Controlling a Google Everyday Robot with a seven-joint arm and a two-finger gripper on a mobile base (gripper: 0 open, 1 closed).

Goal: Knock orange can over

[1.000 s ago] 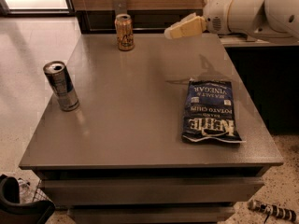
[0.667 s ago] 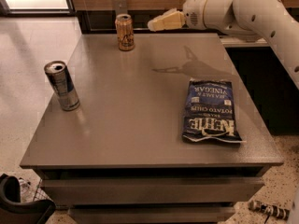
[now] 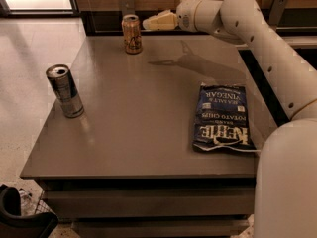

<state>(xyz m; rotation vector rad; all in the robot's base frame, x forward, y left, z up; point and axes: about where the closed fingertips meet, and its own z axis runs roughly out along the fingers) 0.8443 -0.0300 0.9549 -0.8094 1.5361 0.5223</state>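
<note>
And here comes the arm [image 3: 257, 29], swinging across from the right side of the desk [image 3: 143, 133]! A second ago the tool [image 3: 147, 23] was well off to the right, with plenty of open space between it and the target. Now it sits just beside the orange can [image 3: 132, 33], level with the can's upper part, with only a sliver of gap showing. No contact that I can see. The tool looks wide open, its fingers spread apart, holding nothing, tip aimed left straight at the can.

The sweep has closed nearly all the ground, so I'd judge the push itself is the step at hand.

The orange can stands at the far edge of the desk, left of the middle, exactly where it has been throughout. It is bolt upright: long axis vertical, silver top facing the ceiling, base flat on the desk. Not knocked over yet.

A nudge high on the side, carrying on leftward, should tip it, and the tool is lined up near the top rim for that.

The silver can [image 3: 65, 90] at the left edge and the chip bag [image 3: 221, 118] on the right both lie well apart from the action.
</note>
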